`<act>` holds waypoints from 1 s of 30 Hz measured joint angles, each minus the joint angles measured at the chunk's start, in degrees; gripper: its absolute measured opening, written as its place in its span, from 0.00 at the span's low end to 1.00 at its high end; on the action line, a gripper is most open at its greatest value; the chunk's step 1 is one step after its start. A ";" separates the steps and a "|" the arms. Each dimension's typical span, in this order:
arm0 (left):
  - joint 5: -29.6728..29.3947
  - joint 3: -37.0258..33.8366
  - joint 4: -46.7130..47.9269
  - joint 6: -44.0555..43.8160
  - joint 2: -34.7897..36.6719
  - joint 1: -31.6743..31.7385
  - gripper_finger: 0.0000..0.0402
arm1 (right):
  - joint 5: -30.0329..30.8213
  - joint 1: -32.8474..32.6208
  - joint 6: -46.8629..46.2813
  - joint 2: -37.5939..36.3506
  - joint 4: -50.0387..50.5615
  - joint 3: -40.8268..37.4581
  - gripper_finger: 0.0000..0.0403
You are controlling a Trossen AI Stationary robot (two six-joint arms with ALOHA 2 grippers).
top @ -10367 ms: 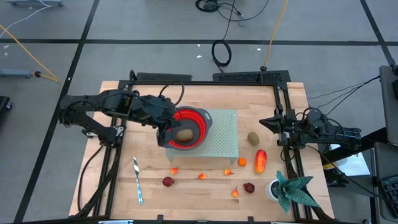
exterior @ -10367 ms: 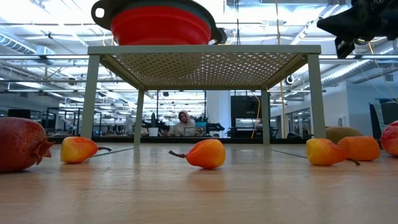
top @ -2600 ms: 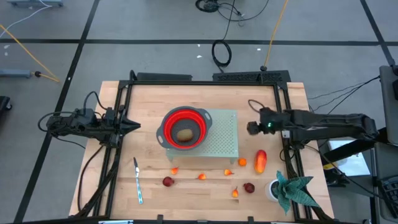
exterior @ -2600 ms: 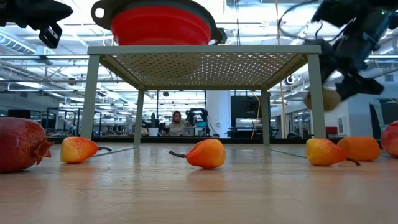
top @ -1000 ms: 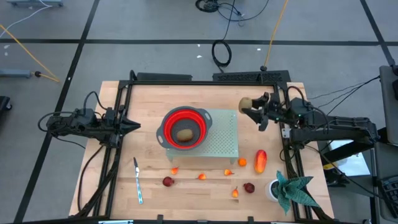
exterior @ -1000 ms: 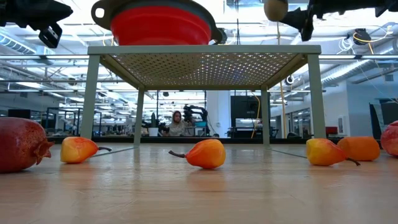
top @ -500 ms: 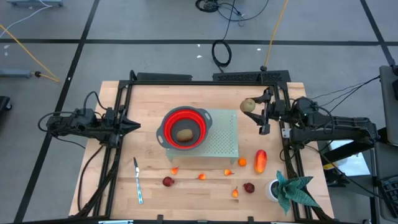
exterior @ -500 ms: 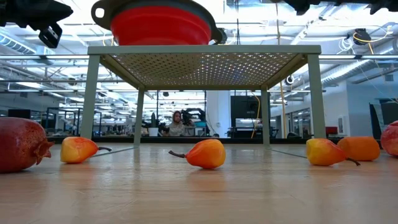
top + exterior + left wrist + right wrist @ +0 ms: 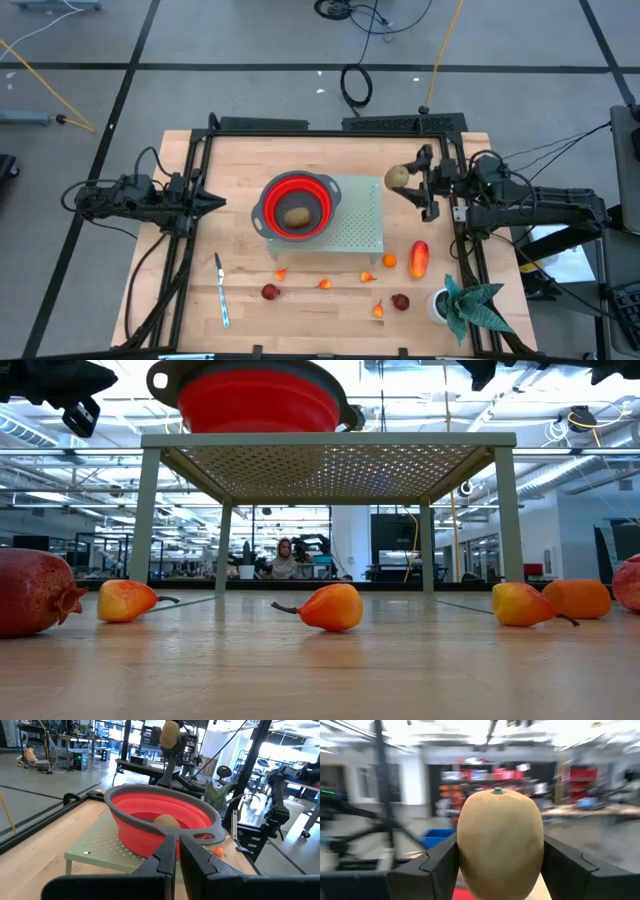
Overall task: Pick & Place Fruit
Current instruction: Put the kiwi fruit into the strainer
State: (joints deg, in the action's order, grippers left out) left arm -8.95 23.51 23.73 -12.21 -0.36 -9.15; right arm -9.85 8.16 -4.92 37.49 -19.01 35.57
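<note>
A brownish-green kiwi (image 9: pixel 397 176) hangs in the air by the far right corner of the green perforated stand (image 9: pixel 360 225), with my right gripper (image 9: pixel 410 182) shut on it. On the stand sits a red colander bowl (image 9: pixel 297 205) with another kiwi (image 9: pixel 297 215) inside. A longer red-orange piece (image 9: pixel 418 258), two dark red round ones (image 9: pixel 270 292) (image 9: pixel 400 301) and several tiny orange ones (image 9: pixel 325 283) lie on the table. My left gripper (image 9: pixel 218 203) waits shut at the table's left, pointing at the bowl. My right gripper pinches the kiwi's two sides (image 9: pixel 465 855) between its two fingers (image 9: pixel 432 867), which lie across its middle. The fingers come from the table's right, about level and tipped slightly up. The kiwi is lifted clear of table and stand, its green-dotted end (image 9: pixel 497 791) toward the wrist picture's top.
A silver knife (image 9: pixel 221 290) lies near the front left. A green leafy plant in a white pot (image 9: pixel 462 302) stands at the front right corner. Black frame rails (image 9: pixel 190 240) run along both sides of the table.
My right gripper has risen and moved sideways near the stand's far right corner. The kiwi in it has risen out of the top of the low view.
</note>
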 joint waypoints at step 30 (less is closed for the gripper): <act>0.08 -0.01 0.08 1.99 -0.02 0.00 0.05 | -24.10 -7.19 -13.89 9.31 -37.44 0.04 0.57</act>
State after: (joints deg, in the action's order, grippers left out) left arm -8.87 23.50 23.80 -10.22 -0.38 -9.15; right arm -33.95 0.98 -18.81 46.80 -56.44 35.62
